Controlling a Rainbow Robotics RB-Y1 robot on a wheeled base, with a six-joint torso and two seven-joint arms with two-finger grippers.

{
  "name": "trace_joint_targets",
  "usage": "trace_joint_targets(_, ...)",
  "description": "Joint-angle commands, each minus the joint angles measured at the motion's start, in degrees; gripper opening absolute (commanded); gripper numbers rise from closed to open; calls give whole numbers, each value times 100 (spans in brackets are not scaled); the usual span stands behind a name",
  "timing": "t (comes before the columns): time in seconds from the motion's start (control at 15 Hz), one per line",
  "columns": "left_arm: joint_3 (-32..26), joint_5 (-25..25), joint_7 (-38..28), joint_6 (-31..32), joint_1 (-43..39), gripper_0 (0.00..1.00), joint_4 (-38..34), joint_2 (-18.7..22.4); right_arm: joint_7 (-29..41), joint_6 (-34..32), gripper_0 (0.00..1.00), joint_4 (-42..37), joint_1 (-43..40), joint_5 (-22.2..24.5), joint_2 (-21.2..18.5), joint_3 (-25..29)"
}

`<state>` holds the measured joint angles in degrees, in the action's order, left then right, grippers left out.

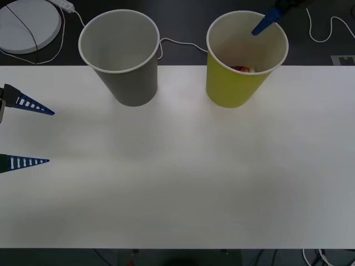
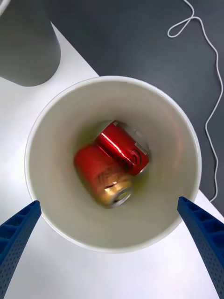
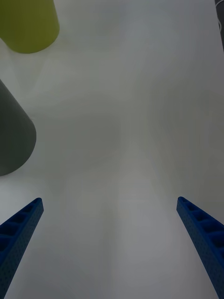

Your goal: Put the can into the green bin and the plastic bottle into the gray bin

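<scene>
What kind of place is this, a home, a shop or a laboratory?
Probably a lab or test room. A plain white table holds two large paper cups, the gray bin and the green bin. White cables trail over the dark floor behind, beside a round white device.

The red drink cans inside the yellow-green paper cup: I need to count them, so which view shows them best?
The right wrist view: it looks straight down into the yellow-green paper cup, showing two red drink cans lying at its bottom. The front view shows a red sliver past the rim; the left wrist view shows the cup's outside.
</scene>
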<state>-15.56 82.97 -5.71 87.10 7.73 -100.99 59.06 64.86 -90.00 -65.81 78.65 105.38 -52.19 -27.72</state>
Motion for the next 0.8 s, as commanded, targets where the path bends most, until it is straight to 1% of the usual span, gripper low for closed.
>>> trace_joint_targets(0.07,0,0,0,0,0,100,0,0,-123,0,100,-2,-166,-571,-283,206)
trace_joint_targets(0.2,0,0,0,0,0,100,0,0,-308,0,100,-134,-395,-984,-494,434)
trace_joint_targets(0.33,0,0,0,0,0,100,0,0,-721,0,100,-371,-685,-1133,-634,742)
trace_joint_targets(0.47,0,0,0,0,0,100,0,0,-1204,0,100,-529,-1001,-1476,-792,1076)
trace_joint_targets(0.6,0,0,0,0,0,100,0,0,-1670,0,100,-722,-1273,-1687,-880,1348)
trace_joint_targets(0.8,0,0,0,0,0,100,0,0,-2206,0,100,-1294,-2073,-2021,-977,2043)
